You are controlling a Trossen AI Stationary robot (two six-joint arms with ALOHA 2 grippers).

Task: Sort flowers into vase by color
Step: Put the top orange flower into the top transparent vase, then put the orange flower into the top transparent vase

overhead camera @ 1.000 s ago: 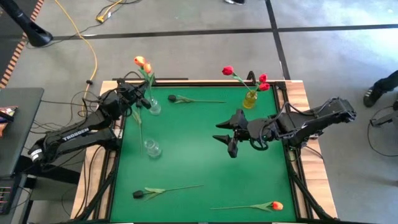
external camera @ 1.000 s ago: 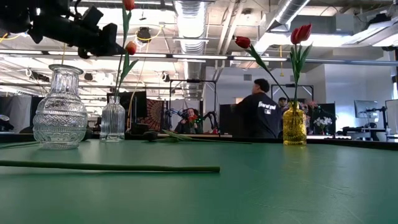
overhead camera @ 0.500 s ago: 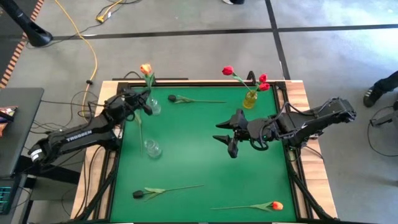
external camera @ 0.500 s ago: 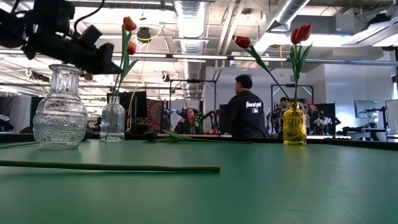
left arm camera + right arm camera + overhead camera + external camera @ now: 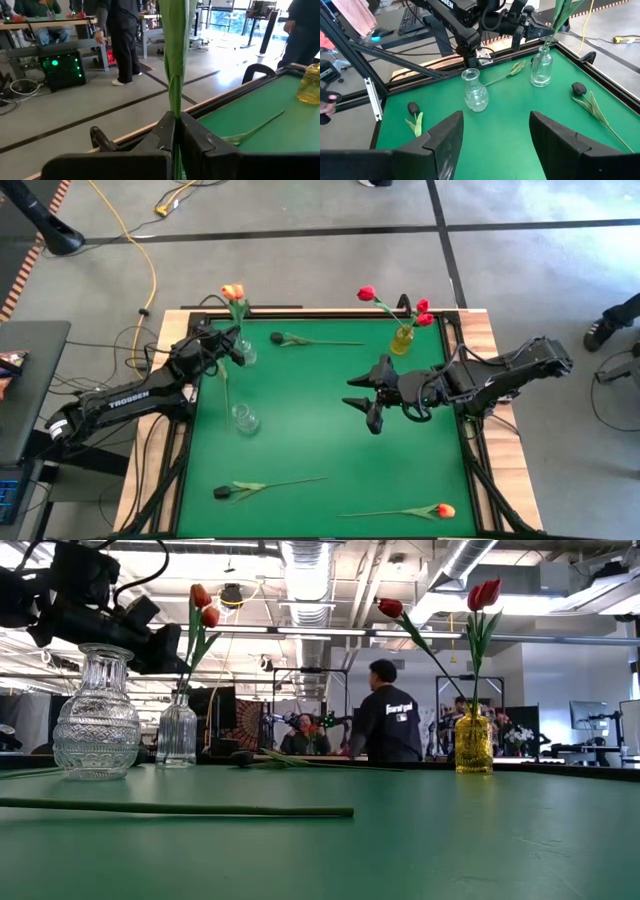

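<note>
change: over the last second your left gripper [image 5: 232, 345] has come down and in over the far-left clear vase [image 5: 246, 350], bringing the orange tulip [image 5: 232, 291] lower; in the low view its head has sunk beside the orange one already standing there.
meaning: looks like the insert step of orange-into-clear-vase; from above the stem seems at or in the mouth, but I can't tell how deep, so don't count it as placed.
left fingers: pinched tight on the green stem, which the left wrist view shows running straight up between them.
left arm pose: stretched from the left edge of the worktop [image 5: 320, 430] toward the far-left corner, wrist just above the vase.
right gripper: [image 5: 366, 392] hovering mid-worktop, right of centre, pointing left; unchanged over that second.
right fingers: spread well apart, holding nothing; the right wrist view shows only green worktop between them.
right arm pose: raised, reaching in from the right edge, waiting.
yellow vase: [image 5: 402, 339] far right, holds three red tulips [image 5: 421, 313].
empty vase: second clear vase [image 5: 245, 418] left of centre, nothing in it.
loose flowers: dark tulip [image 5: 278, 338] lying at the far edge just right of the clear vase; dark tulip [image 5: 222, 492] near left; orange tulip [image 5: 444, 510] near right; another flower at the left edge by the clear vases.
left to do: you have four flowers on the worktop unsorted.
risk: stem is thin and the vase mouth narrow; letting go early could tip the flower out.
</note>
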